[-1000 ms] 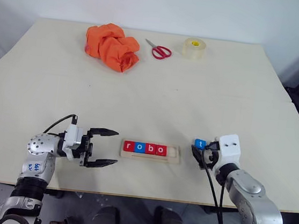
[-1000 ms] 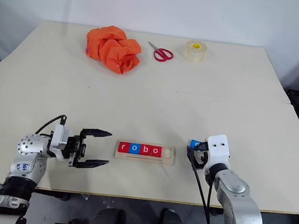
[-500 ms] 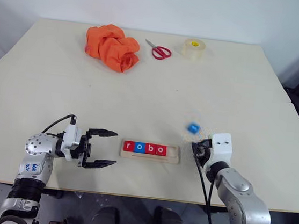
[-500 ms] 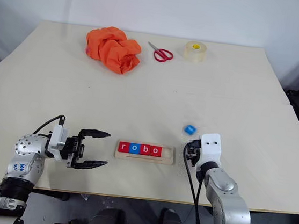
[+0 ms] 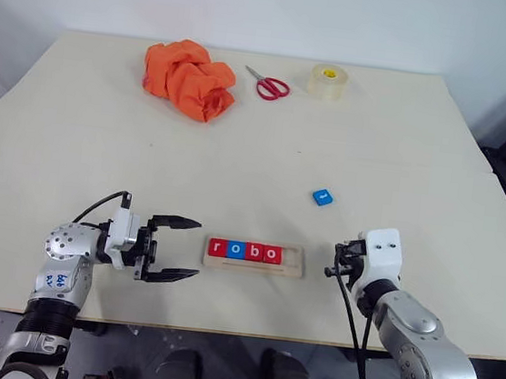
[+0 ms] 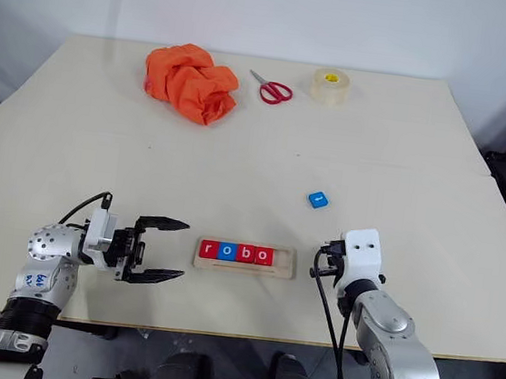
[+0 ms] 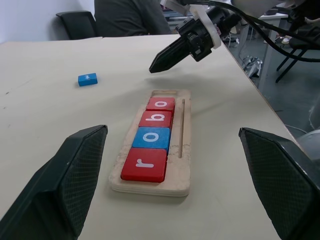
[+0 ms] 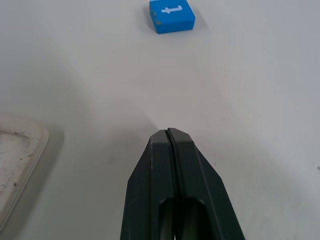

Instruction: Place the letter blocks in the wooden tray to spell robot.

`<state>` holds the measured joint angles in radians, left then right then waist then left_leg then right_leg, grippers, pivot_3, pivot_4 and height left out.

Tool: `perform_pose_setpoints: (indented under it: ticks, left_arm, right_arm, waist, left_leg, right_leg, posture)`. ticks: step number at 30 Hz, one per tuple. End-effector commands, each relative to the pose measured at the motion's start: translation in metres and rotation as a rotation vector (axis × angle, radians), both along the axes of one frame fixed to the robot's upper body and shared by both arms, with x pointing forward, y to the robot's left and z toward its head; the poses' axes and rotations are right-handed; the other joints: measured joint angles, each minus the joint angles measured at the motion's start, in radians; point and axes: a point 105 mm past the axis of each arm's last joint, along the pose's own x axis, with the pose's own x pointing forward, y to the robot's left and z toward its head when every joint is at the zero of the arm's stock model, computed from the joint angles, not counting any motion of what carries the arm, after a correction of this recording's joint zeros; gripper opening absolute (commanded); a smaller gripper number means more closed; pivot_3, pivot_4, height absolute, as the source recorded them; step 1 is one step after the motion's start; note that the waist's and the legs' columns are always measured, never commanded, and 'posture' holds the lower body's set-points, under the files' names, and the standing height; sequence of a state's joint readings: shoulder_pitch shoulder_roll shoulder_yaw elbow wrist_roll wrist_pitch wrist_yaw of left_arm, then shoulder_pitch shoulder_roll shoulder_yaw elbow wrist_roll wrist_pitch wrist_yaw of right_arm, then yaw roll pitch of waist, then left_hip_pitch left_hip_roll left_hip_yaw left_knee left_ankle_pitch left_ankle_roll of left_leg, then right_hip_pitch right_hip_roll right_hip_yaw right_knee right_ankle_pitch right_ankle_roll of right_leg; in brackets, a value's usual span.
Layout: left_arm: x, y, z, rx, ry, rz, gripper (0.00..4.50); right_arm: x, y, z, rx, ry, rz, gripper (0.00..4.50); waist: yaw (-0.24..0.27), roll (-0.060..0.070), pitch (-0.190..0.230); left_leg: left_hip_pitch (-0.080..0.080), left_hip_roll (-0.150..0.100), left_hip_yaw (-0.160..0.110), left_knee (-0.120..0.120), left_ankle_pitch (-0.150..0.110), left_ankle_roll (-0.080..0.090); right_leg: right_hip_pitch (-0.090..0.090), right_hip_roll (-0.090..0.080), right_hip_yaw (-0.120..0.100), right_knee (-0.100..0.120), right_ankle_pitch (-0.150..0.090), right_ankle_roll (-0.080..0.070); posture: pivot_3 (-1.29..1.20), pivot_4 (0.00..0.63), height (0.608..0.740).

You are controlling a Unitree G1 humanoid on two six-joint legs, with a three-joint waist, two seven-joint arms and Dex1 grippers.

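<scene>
A: Start with the big things. What's on the table (image 5: 257,153)?

B: At the far edge, a crumpled orange cloth (image 5: 191,78), a roll of clear tape (image 5: 327,81) and red-handled scissors (image 5: 268,85). Near the front edge lies the wooden tray (image 5: 255,256), between the two arms.

A: How far along is the word?

B: Four of five, I'd judge. The tray holds red r (image 7: 143,164), blue o (image 7: 151,138), red b (image 7: 156,119) and red o (image 7: 160,104), touching in a row, and there's a bare stretch of tray on the robot's right of the last o. The blue t block (image 5: 322,197) is what's left. It lies flat on the table, beyond the tray's right end and apart from it, held by nothing.

A: And the grippers?

B: The left gripper (image 5: 177,250) hangs beside the tray's left end with its fingers spread wide and nothing between them. The right gripper (image 8: 168,131) is pressed fully together, empty, near the tray's right end and aimed toward the t.

A: Does any view add something?

B: The left wrist view reads the letters plainly and shows the right gripper closed to a point past the tray. The right wrist view shows the white t on the block. The head views give the overall layout.
</scene>
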<state>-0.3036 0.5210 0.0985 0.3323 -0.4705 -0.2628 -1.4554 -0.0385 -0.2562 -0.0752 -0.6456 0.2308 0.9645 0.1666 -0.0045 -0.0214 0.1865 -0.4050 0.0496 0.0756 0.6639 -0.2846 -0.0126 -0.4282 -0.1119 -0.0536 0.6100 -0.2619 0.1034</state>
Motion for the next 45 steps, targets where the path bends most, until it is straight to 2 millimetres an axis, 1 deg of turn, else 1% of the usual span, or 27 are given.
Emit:
perform_pose_setpoints:
  ticks: [1, 3, 7, 11, 14, 20, 26, 34, 39, 42, 45]
  left_arm:
    - [0.000, 0.000, 0.004, -0.014, -0.021, 0.002, 4.50]
    - [-0.001, 0.000, 0.003, -0.015, -0.022, 0.005, 4.50]
    - [-0.004, 0.001, 0.002, -0.017, -0.022, 0.018, 4.50]
    - [-0.007, 0.003, 0.001, -0.022, -0.027, 0.041, 4.50]
    - [-0.010, 0.005, 0.000, -0.027, -0.029, 0.057, 4.50]
    - [-0.015, 0.004, -0.002, -0.039, -0.036, 0.093, 4.50]
    - [-0.019, 0.004, -0.003, -0.045, -0.037, 0.132, 4.50]
    - [-0.023, 0.003, -0.003, -0.054, -0.041, 0.158, 4.50]
    - [-0.024, 0.004, -0.003, -0.055, -0.040, 0.165, 4.50]
    - [-0.025, 0.005, -0.003, -0.051, -0.039, 0.165, 4.50]
    - [-0.025, 0.005, -0.002, -0.049, -0.040, 0.164, 4.50]
  right_arm:
    - [0.004, 0.004, 0.018, 0.013, -0.068, 0.046, 0.17]
    - [0.005, 0.006, 0.020, 0.020, -0.074, 0.073, 0.55]
    - [0.009, 0.004, 0.022, -0.016, -0.073, 0.126, 1.92]
    - [0.019, -0.003, 0.027, -0.062, -0.082, 0.185, 3.34]
    - [0.025, -0.003, 0.028, -0.076, -0.089, 0.199, 4.43]
    - [0.045, -0.003, 0.032, -0.072, -0.110, 0.190, 4.47]
    - [0.075, 0.006, 0.035, -0.047, -0.134, 0.200, 4.47]
    - [0.100, 0.016, 0.024, -0.045, -0.123, 0.212, 4.47]
    - [0.109, 0.015, 0.014, -0.050, -0.105, 0.204, 4.47]
    - [0.113, 0.012, 0.004, -0.045, -0.086, 0.177, 3.90]
    - [0.114, 0.013, 0.003, -0.035, -0.090, 0.171, 2.90]
  waist:
    - [0.000, 0.000, 0.000]
    - [0.001, 0.000, 0.000]
    - [0.001, 0.000, 0.000]
    - [0.000, 0.000, 0.000]
    - [0.000, 0.000, 0.000]
    - [0.000, 0.000, 0.000]
    - [-0.002, 0.001, 0.000]
    - [-0.003, 0.001, 0.001]
    - [-0.007, 0.001, 0.001]
    - [-0.013, 0.001, 0.000]
    - [-0.017, 0.001, 0.000]
  left_leg:
    - [0.000, 0.000, 0.000, 0.000, 0.000, 0.000]
    - [0.000, 0.000, 0.000, 0.000, 0.000, 0.000]
    - [0.000, 0.000, 0.000, 0.000, 0.000, 0.000]
    - [0.000, 0.000, 0.000, 0.000, 0.000, 0.000]
    - [0.000, 0.000, 0.000, 0.000, 0.000, 0.000]
    - [0.000, 0.000, 0.000, -0.001, 0.000, 0.000]
    - [0.000, 0.000, 0.001, -0.001, 0.000, 0.000]
    - [0.000, 0.000, 0.001, -0.001, 0.000, 0.000]
    - [0.000, 0.000, 0.001, -0.001, 0.000, 0.000]
    - [0.000, 0.000, 0.001, -0.001, 0.000, 0.000]
    - [0.000, 0.000, 0.001, -0.001, 0.000, 0.000]
  right_leg:
    - [0.000, 0.000, 0.000, 0.000, 0.000, 0.000]
    - [0.000, 0.000, 0.000, 0.000, 0.000, 0.000]
    - [0.000, 0.000, 0.000, -0.001, 0.000, 0.000]
    - [0.000, 0.000, 0.000, -0.001, 0.000, 0.000]
    - [0.000, 0.000, 0.000, -0.001, 0.000, 0.000]
    - [0.000, 0.000, 0.000, -0.001, 0.000, 0.000]
    - [0.000, 0.000, 0.000, -0.001, 0.000, 0.000]
    - [0.000, -0.001, 0.000, 0.000, 0.000, 0.000]
    - [-0.001, -0.001, 0.000, 0.000, 0.000, 0.000]
    - [0.000, -0.001, 0.000, 0.000, 0.000, 0.000]
    - [0.000, -0.001, 0.000, 0.001, 0.000, 0.000]
  posture:
    - [0.00, 0.150, 0.740]
    - [0.00, 0.150, 0.740]
    - [0.00, 0.150, 0.740]
    - [0.00, 0.150, 0.740]
    - [0.00, 0.150, 0.740]
    - [0.00, 0.150, 0.740]
    - [0.00, 0.150, 0.740]
    - [0.00, 0.150, 0.740]
    - [0.00, 0.150, 0.740]
    - [0.00, 0.150, 0.740]
    - [0.00, 0.150, 0.740]
